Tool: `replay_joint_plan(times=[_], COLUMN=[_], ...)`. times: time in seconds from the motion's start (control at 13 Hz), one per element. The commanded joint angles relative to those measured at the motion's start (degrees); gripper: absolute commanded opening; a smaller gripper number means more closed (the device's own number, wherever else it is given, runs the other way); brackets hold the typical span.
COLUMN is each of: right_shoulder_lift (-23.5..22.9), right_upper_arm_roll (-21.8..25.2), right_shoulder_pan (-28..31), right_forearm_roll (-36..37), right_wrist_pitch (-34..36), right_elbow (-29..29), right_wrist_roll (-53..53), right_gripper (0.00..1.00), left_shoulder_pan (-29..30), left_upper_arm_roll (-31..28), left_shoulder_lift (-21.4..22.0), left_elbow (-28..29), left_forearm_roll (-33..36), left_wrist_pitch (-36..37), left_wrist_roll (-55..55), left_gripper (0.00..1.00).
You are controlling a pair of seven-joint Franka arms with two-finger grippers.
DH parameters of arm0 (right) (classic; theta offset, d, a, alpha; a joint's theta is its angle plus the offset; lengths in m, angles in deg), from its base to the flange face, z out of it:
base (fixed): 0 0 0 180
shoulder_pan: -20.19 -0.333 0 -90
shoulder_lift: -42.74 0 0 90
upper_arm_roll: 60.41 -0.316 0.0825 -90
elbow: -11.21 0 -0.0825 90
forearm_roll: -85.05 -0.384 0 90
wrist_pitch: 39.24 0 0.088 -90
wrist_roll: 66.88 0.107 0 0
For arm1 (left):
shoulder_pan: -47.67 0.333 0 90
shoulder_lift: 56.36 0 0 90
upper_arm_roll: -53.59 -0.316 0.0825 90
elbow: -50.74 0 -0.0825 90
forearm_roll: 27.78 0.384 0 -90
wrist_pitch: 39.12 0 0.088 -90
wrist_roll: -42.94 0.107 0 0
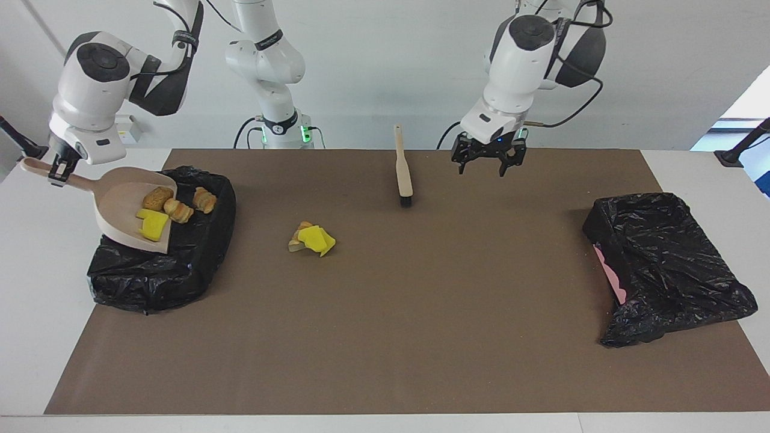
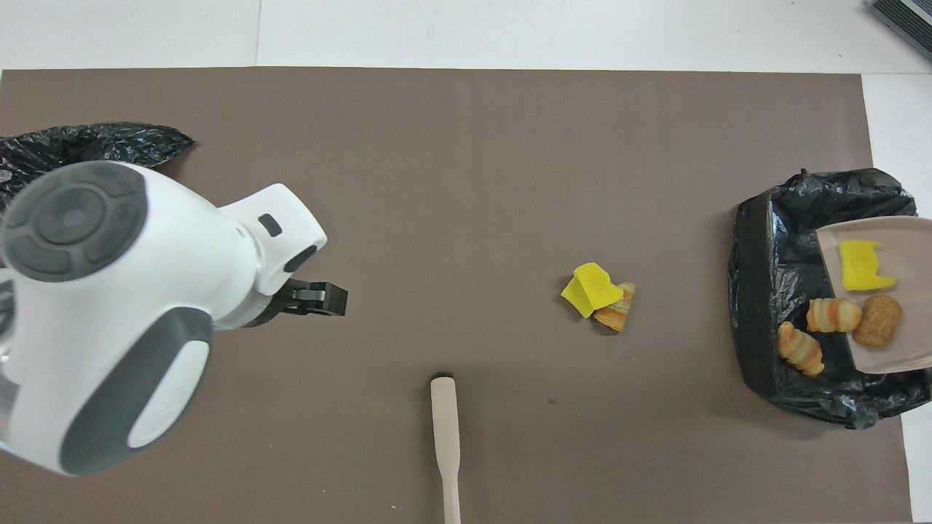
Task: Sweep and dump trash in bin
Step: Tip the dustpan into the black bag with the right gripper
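Note:
My right gripper (image 1: 57, 171) is shut on the handle of the beige dustpan (image 1: 117, 192), which tilts over the black-lined bin (image 1: 180, 264). Trash lies in the pan (image 2: 910, 349): a yellow sponge (image 2: 863, 263), a brown chunk (image 2: 877, 320) and a bread roll (image 2: 834, 314) at its lip. Another roll (image 2: 799, 349) lies in the bin (image 2: 764, 291). A small trash pile (image 1: 311, 239) of yellow sponge and bread sits on the mat (image 2: 597, 295). My left gripper (image 1: 487, 161) hangs open and empty above the mat, beside the brush (image 1: 403, 174).
The brush (image 2: 445, 429) lies flat on the brown mat close to the robots. A second black bag (image 1: 662, 264) with a pink edge sits toward the left arm's end. In the overhead view the left arm (image 2: 109, 306) covers most of that bag.

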Motion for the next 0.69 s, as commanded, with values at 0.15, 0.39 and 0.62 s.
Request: replay_joint_plan(times=[0.15,0.39,0.62], right_shoulder_lift=[1.6,2.3,4.4], right_upper_arm_roll=[-0.1,-0.1,-0.3], right_shoulder_pan=[0.2,-1.4,-3.6], right_forearm_roll=[2.0,2.2,4.3], right_wrist_pitch=[-0.8,0.0,3.6], right_elbow=[-1.3,-0.8,-0.9], right_wrist_roll=[0.7,0.2,0.3], right_gripper=[0.00,0.00,0.00], left_shoulder_pan=[9.3,15.9,18.7], left_upper_arm_roll=[0.5,0.4,0.3], left_shoulder_lift=[-1.0,-1.9,-4.8], left_elbow=[-12.7,-18.2,-23.8], left_forearm_roll=[0.7,0.7,0.8], left_wrist_pitch=[13.7,18.2,20.8], left_wrist_roll=[11.2,20.7,21.8], left_gripper=[1.00,1.00,1.00])
